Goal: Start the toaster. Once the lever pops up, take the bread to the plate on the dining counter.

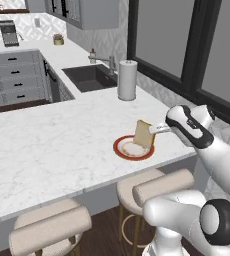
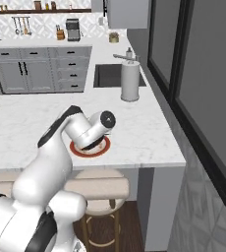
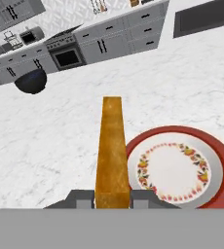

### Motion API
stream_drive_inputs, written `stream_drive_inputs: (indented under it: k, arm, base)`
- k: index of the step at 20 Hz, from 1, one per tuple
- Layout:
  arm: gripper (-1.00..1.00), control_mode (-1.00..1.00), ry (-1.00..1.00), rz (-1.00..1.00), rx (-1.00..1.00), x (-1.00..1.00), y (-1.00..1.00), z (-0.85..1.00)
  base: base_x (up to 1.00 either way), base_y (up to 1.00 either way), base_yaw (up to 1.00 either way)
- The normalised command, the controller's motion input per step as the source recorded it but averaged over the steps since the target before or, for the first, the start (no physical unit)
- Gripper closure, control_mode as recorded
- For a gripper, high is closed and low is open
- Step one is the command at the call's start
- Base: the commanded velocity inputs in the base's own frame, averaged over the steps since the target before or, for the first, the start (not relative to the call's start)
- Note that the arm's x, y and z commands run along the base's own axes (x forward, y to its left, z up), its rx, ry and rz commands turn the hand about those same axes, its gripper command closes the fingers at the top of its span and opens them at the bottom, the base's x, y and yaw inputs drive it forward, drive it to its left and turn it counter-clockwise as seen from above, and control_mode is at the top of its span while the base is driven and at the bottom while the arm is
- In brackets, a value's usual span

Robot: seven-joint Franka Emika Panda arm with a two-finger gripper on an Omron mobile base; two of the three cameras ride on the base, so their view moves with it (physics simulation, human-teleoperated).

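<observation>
Far left at the back, on the rear counter w/ grey cabinets, stands the toaster, close beside a small knife block; in the right base view it sits under a shelf, and in the hand view it is small near the top left corner. A dark round bowl lies on the marble nearer to the oven. Going right, the dining counter spreads wide, w/ beige stools under its front edge. Behind it the sink w/ a faucet, and just beside it an upright paper towel roll. Then the plate, near the counter's front right edge; in the hand view its red rim and flowered cream centre show well, and in the right base view the arm covers most of it. The bread is held upright on its edge, above the plate's right part; in the hand view it is seen edge-on, towards the plate's left rim. I cannot tell if its lower edge touches the plate. At the right, the gripper is closed on the bread, one finger at each side of the slice, approx. at its rear edge.
</observation>
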Motion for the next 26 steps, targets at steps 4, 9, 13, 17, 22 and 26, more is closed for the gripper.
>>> stream_drive_inputs:
  k: [4, 9, 13, 17, 22, 26]
  arm:
    - [1.00, -1.00, 0.00, 0.00, -0.01, 0.11, 0.12, -0.57]
    - [1.00, -1.00, 0.00, 0.00, 0.00, 0.84, 0.03, -0.14]
    - [1.00, -1.00, 0.01, 0.02, 0.00, 0.46, 0.00, -0.21]
    - [1.00, -1.00, 0.01, 0.07, 0.00, 0.12, 0.00, -0.27]
    - [1.00, -1.00, 0.02, 0.09, 0.00, 0.01, 0.00, -0.18]
    - [1.00, -1.00, 0.08, 0.11, 0.00, 0.00, 0.00, -0.02]
  base:
    - [0.00, 0.00, 0.00]
    - [0.00, 0.00, 0.00]
    - [0.00, 0.00, 0.00]
    - [0.00, 0.00, 0.00]
    - [0.00, 0.00, 0.00]
    - [0.00, 0.00, 0.00]
